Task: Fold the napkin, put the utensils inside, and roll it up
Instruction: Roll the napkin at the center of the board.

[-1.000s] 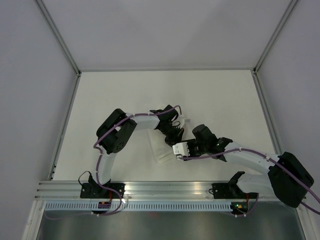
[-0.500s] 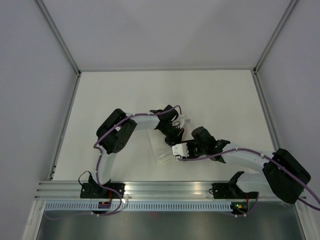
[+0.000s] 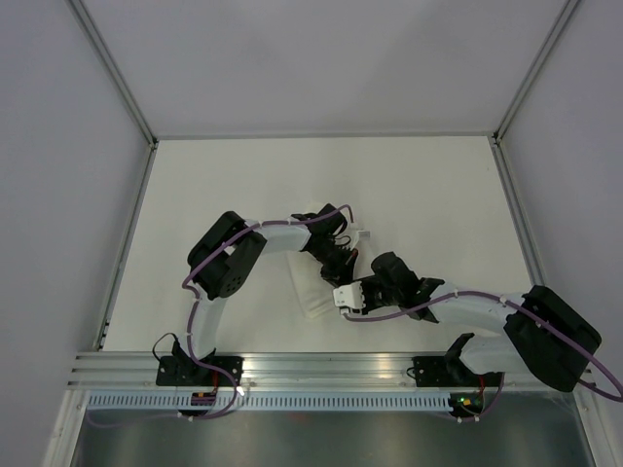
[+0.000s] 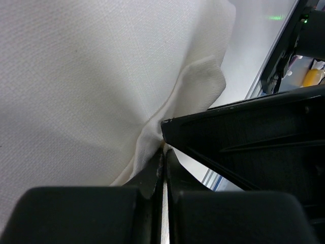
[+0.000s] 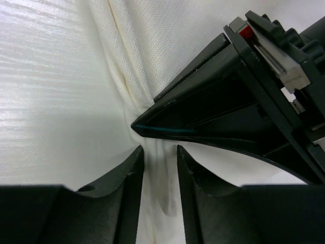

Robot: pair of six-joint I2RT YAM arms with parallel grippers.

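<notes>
We work one napkin (image 4: 76, 76) fold with both arms
Left jaws clench the raised fold; right jaws, just opposite, stand parted astride it

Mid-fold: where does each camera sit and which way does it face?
Top external: above and behind the bases, looking down on the table; both arms show, left tool and right tool meeting at the napkin.
Left wrist: on the left arm, looking along its shut fingers pinching a napkin fold.
Right wrist: on the right arm, looking past its parted fingers at that fold.
Each wrist view shows the other tool.
</notes>
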